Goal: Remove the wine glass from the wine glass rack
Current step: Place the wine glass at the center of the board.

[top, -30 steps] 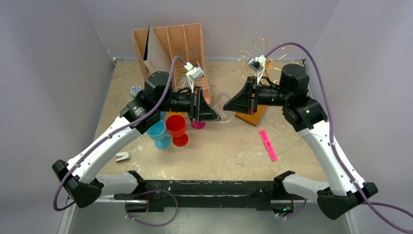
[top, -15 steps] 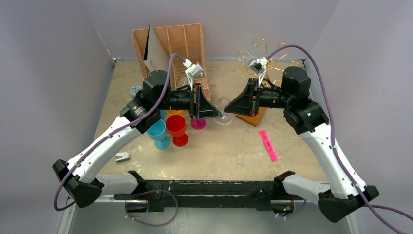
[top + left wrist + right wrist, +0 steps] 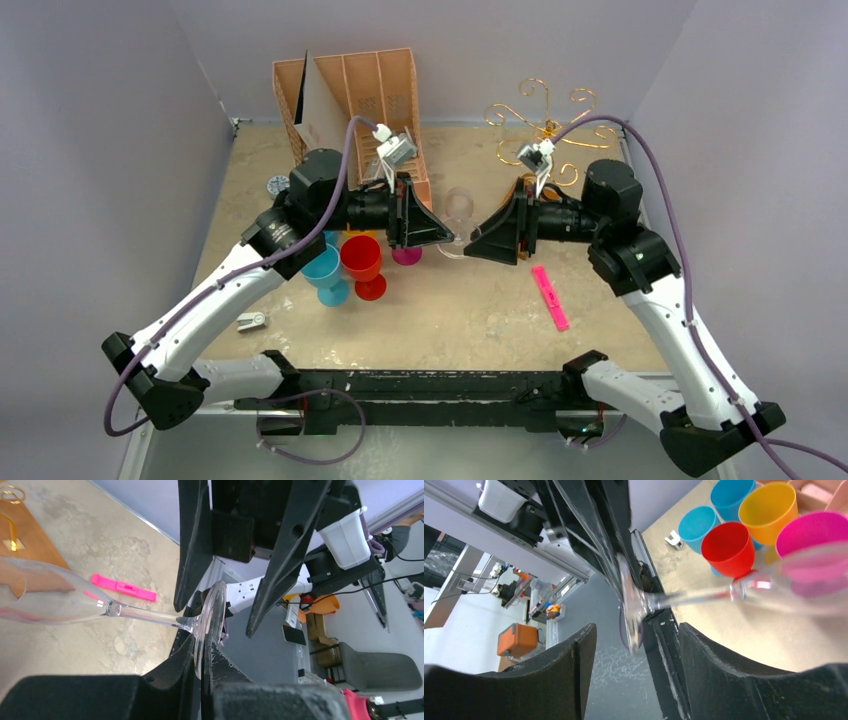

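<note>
The clear wine glass (image 3: 459, 208) hangs above the table between my two arms, away from the gold wire wine glass rack (image 3: 541, 108) at the back right. My left gripper (image 3: 449, 238) is shut on the glass's round foot (image 3: 210, 622); the stem and bowl (image 3: 47, 600) stick out sideways. My right gripper (image 3: 471, 248) faces it, open. In the right wrist view its fingers (image 3: 704, 665) stand wide apart, with the foot (image 3: 631, 612) just past their tips and touching neither. The rack's wooden base (image 3: 27, 537) shows in the left wrist view.
Red (image 3: 361, 256), blue (image 3: 322, 270), yellow (image 3: 769, 510) and pink (image 3: 811, 535) plastic goblets stand under my left arm. A pink-tan slotted file organiser (image 3: 362, 95) stands at the back. A pink marker (image 3: 549, 297) lies right of centre, and a small white clip (image 3: 252, 321) at the front left.
My right gripper has opened, let go of the glass's foot and drawn back toward the front. The left gripper stays shut on the foot and now holds the glass alone.
</note>
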